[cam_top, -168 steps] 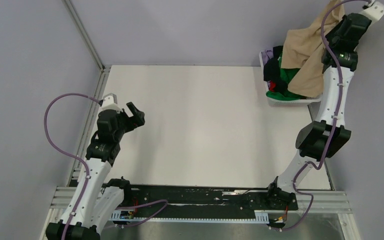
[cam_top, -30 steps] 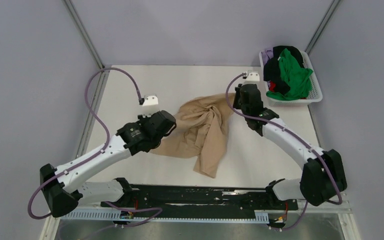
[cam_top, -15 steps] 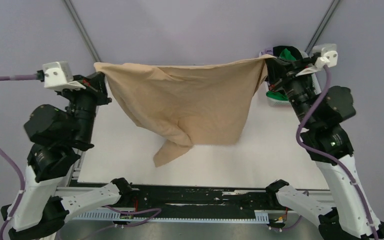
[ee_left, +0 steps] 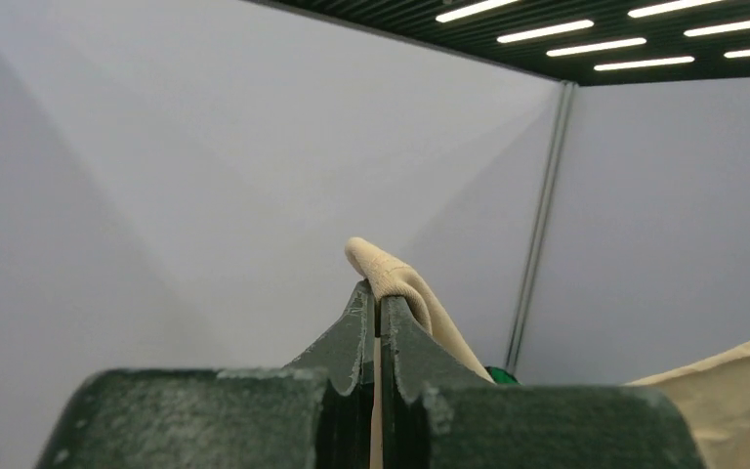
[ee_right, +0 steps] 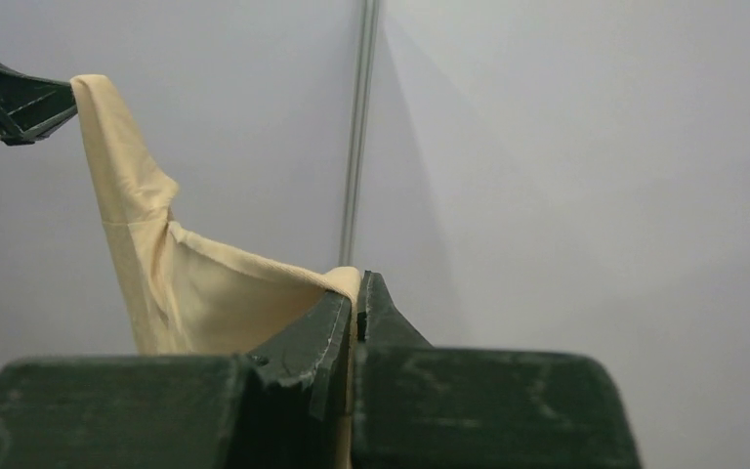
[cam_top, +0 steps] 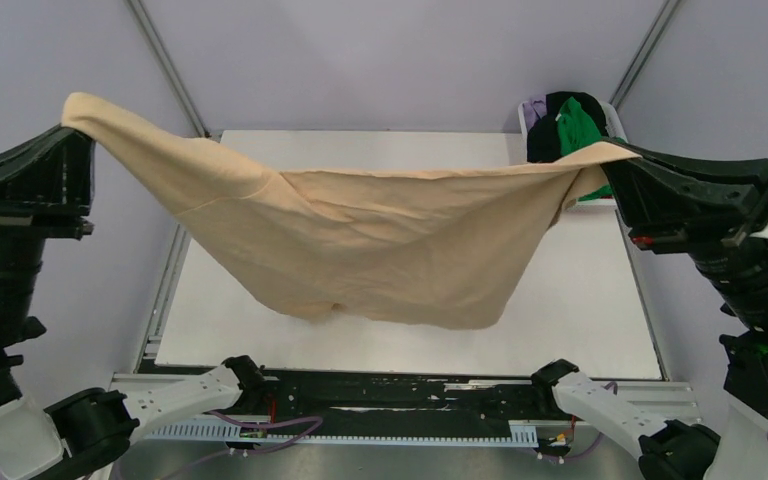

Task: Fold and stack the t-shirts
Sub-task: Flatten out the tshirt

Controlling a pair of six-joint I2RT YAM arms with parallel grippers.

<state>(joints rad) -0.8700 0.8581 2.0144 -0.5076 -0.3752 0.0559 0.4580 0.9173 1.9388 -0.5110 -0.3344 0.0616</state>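
Note:
A large tan-beige t-shirt hangs stretched wide in the air high over the table, sagging in the middle. My left gripper is shut on its left corner at the far left of the top view. My right gripper is shut on the right corner. In the left wrist view the cloth pokes out above the left gripper. The right wrist view shows the shirt running from the right gripper across to the other arm. A green t-shirt, a black one and a pale purple one lie heaped in the basket.
A white latticed basket stands at the table's far right corner. The white table top lies under the hanging shirt. Grey walls with metal posts close in the back and sides. Both raised arms fill the left and right edges of the top view.
Both arms rose higher and closer to the camera, pulling the tan shirt wider and flatter. Its hanging lower tail has lifted clear of the table.

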